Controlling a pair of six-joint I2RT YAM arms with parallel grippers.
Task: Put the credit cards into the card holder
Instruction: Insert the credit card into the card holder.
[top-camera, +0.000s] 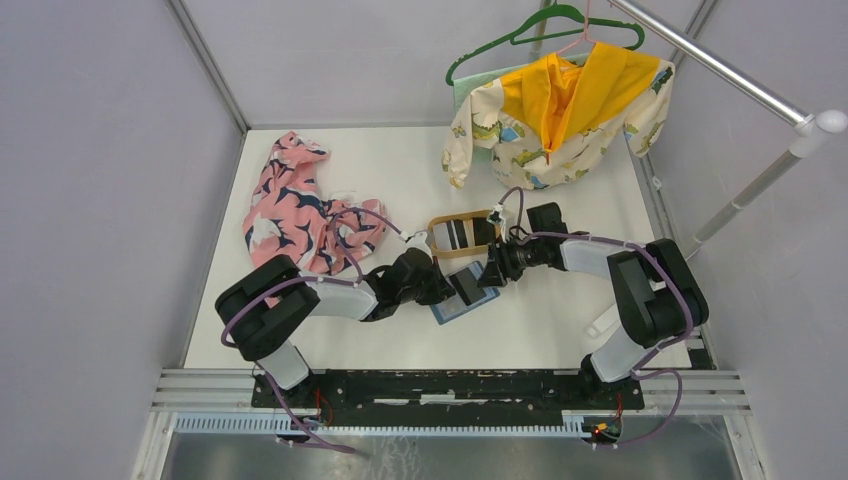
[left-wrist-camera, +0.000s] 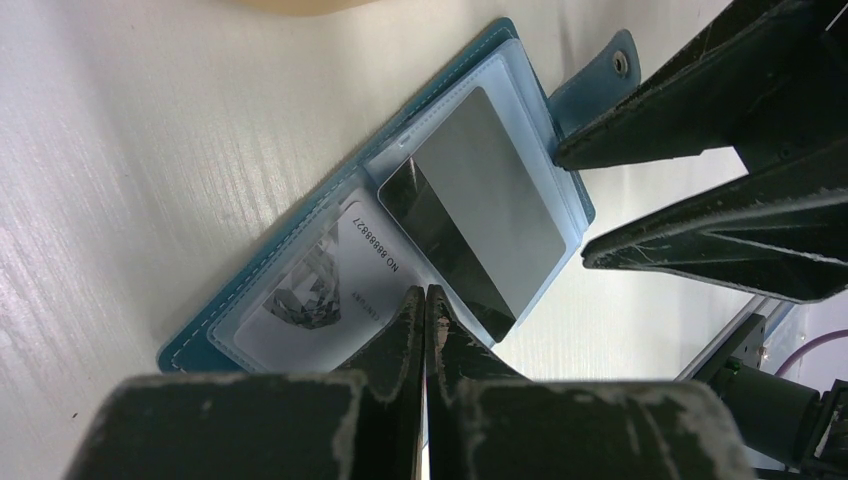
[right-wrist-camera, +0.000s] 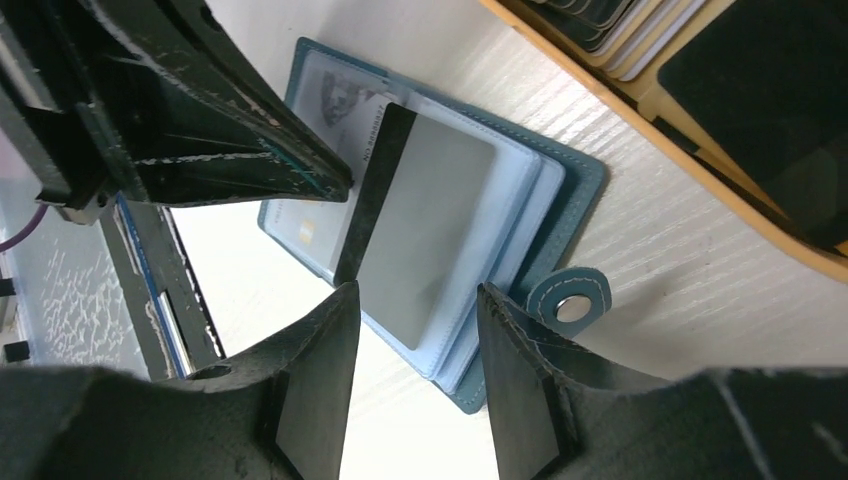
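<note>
The teal card holder (left-wrist-camera: 262, 268) (right-wrist-camera: 575, 180) (top-camera: 452, 311) lies open on the table. A pale printed card (left-wrist-camera: 320, 295) sits in its left clear pocket. A grey credit card with a black stripe (left-wrist-camera: 490, 205) (right-wrist-camera: 425, 225) lies slanted over the right page; whether it is in a pocket I cannot tell. My left gripper (left-wrist-camera: 427, 293) (right-wrist-camera: 343, 185) is shut with nothing in it, its tips on the left page beside the stripe. My right gripper (right-wrist-camera: 418, 295) (left-wrist-camera: 570, 208) is open astride the card's near end. More credit cards (right-wrist-camera: 620, 25) lie in the tan tray (right-wrist-camera: 640, 105).
The wooden tray (top-camera: 440, 220) stands just behind the holder. A pink patterned garment (top-camera: 295, 205) lies at the back left. A cream and yellow garment (top-camera: 555, 115) hangs from a rail (top-camera: 720, 65) at the back right. Both arms meet over the table's middle.
</note>
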